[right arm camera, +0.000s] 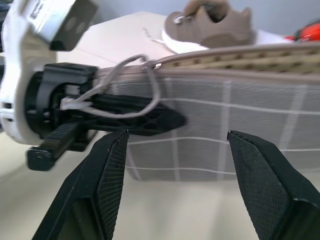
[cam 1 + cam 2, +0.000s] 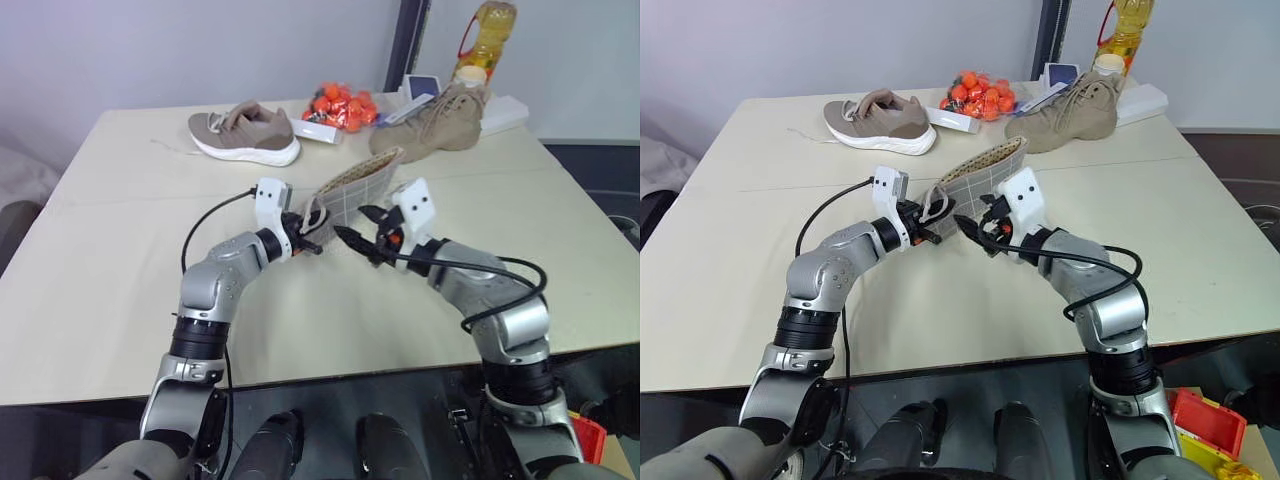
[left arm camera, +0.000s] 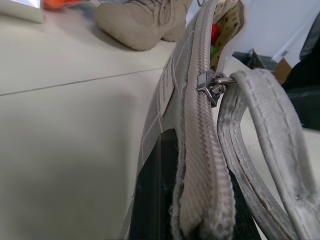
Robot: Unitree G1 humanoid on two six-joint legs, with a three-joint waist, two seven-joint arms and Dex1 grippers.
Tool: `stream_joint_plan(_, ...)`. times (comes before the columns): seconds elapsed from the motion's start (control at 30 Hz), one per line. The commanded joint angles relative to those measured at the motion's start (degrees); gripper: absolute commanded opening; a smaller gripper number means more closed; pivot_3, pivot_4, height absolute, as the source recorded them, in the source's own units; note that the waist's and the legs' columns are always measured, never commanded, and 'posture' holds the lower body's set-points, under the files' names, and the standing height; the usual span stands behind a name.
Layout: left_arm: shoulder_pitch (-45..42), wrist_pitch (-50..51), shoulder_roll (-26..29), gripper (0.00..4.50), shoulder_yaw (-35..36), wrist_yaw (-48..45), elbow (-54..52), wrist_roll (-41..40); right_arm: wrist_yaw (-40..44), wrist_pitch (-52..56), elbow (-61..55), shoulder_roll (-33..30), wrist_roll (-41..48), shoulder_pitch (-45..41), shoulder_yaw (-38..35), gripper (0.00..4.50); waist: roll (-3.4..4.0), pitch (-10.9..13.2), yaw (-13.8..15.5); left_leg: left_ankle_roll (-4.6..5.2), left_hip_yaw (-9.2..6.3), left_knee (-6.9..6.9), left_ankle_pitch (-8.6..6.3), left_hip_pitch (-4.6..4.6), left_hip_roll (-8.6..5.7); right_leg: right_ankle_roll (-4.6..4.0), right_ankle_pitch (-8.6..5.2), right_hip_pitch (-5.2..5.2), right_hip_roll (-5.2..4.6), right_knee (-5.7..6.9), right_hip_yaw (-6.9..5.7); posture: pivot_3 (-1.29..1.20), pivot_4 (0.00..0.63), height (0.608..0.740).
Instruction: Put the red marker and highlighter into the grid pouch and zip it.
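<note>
- The left gripper [image 2: 925,226] is clamped tight on the near end of the flat grey fabric grid pouch [image 2: 352,188] with white grid lines, holding it lifted off the pale wooden table [image 2: 100,250], its top edge turned up
- In the left wrist view the pouch's zipper [image 3: 202,60] runs away from that gripper; the metal zipper pull [image 3: 212,84] sits partway along it, with the grey fabric strap loop [image 3: 260,125] hanging just beside the pull
- Beyond the pull the pouch mouth is still agape, and inside it show a bit of red [image 3: 215,34] and a bit of green [image 3: 214,51]; judging by that, the red marker and lime-green highlighter are already in the pouch
- The right gripper [image 1: 175,145] stands just beside the pouch's gridded side, jaws wide apart, holding nothing
- So the zipping step is in hand; the next move calls for the right gripper to pinch the pull and draw it along the zipper while the left keeps the pouch steady
</note>
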Motion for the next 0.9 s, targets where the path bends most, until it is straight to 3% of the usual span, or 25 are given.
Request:
stream_joint_plan(0.03,-0.7,0.1,-0.6,0.0,0.8,0.1,-4.1,-2.1,-0.5,-2.3,-0.3,0.8,-0.5,-2.2,1.8,3.26,0.0,0.0,0.0,0.0,0.0,0.0,0.0,0.0,0.0,0.0,0.0,0.0,0.0,0.0,0.0,0.0,0.15,0.74)
stream_joint_plan(0.5,1.0,-0.2,-0.6,0.0,0.2,0.3,-6.0,-1.9,0.1,-2.4,-1.1,-0.2,0.4,-2.5,3.2,3.26,0.0,0.0,0.0,0.0,0.0,0.0,0.0,0.0,0.0,0.0,0.0,0.0,0.01,0.0,0.01,0.0,0.15,0.74)
stream_joint_plan(0.63,0.8,-0.7,-0.6,0.0,0.5,0.2,-5.7,-2.0,-1.1,2.9,-1.8,0.1,4.3,-1.5,-1.3,3.26,0.0,0.0,0.0,0.0,0.0,0.0,0.0,0.0,0.0,-0.01,0.0,0.0,0.01,0.0,0.01,0.0,0.15,0.74)
stream_joint_plan(0.9,0.7,-1.4,-0.5,0.0,0.6,-0.2,-5.3,-2.0,-8.9,16.9,-1.9,9.8,21.1,-3.7,-15.4,3.26,0.01,0.0,-0.2,0.0,0.0,-0.01,0.0,0.0,0.02,-0.03,0.02,-0.03,0.0,0.01,0.04,0.0,0.15,0.74)
